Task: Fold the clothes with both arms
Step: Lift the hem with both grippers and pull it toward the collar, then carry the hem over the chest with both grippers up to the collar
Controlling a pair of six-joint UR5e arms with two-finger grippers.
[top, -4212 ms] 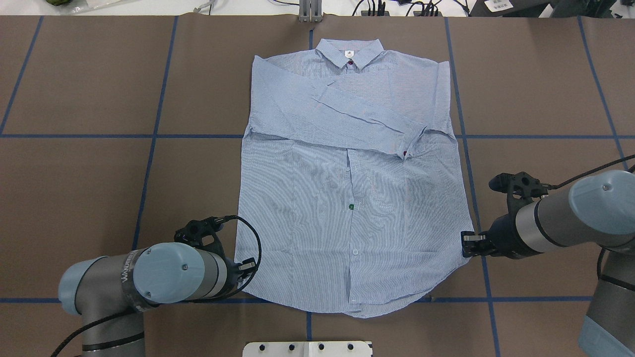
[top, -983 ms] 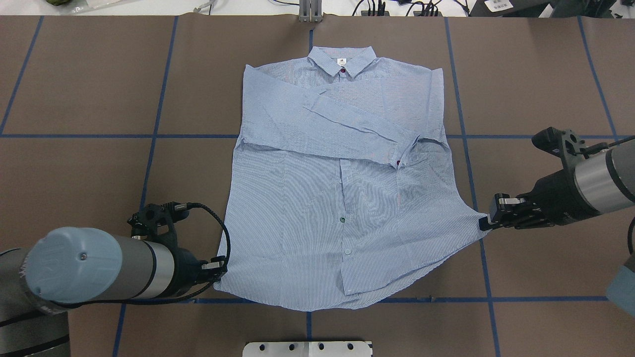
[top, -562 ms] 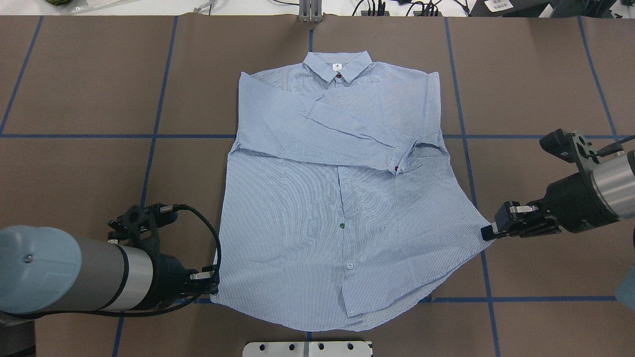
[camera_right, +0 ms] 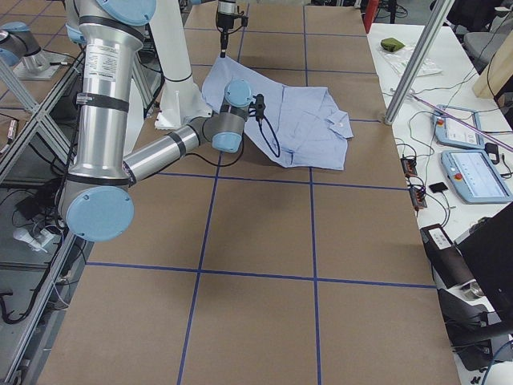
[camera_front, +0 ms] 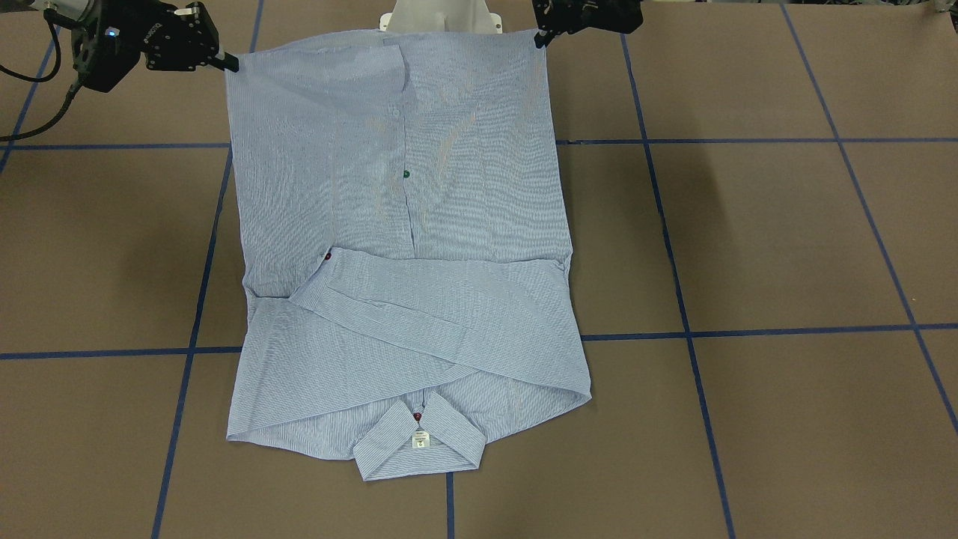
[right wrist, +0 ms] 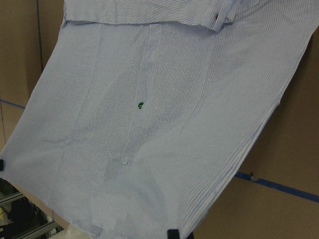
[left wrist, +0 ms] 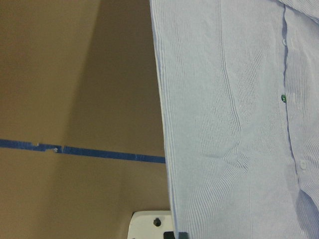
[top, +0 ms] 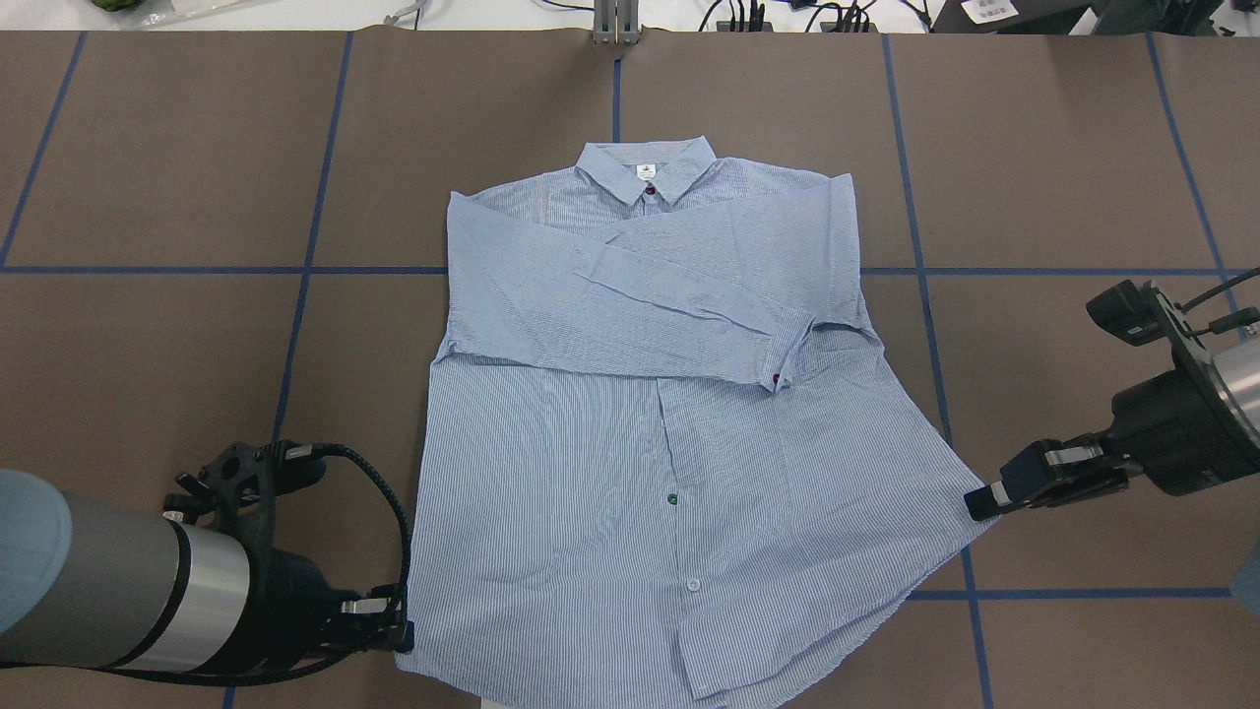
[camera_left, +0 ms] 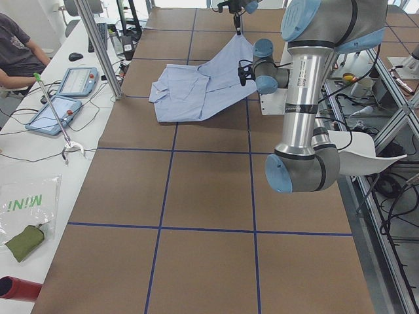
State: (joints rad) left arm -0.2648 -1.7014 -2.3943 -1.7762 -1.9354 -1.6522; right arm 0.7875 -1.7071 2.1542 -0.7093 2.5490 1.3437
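**Both hem corners pinched, hem end held up off the table**

The pinstriped shirt [top: 630, 443] lies front-up with its collar [top: 645, 167] flat on the table [top: 148, 345]. One sleeve [top: 610, 315] is folded across the chest below the collar, and its cuff [top: 783, 364] shows a red button. I cannot make out how the other sleeve lies beneath it.

Well down the placket from the collar sit a green button [top: 671, 498] and a white button [top: 693, 585]. The hem furthest from the collar runs off the bottom of the overhead view, so I cannot trace its edge there. The side views show that end raised and sloping down toward the collar.

The left gripper [top: 402, 635] is clamped on one hem corner and the right gripper [top: 979, 500] on the other. In each wrist view only a dark fingertip [left wrist: 182, 234] peeks in at the bottom edge, against the cloth. The left arm [top: 118, 601] and the right arm [top: 1211, 394] are both cut by the frame.

In the front-facing view the white pedestal base [camera_front: 441, 19] is half hidden behind the hem. Brown table surface with blue tape lines [top: 295, 270] spreads wide on either side of the collar. A narrower strip runs beyond it to a grey bracket [top: 616, 25] at the far edge.
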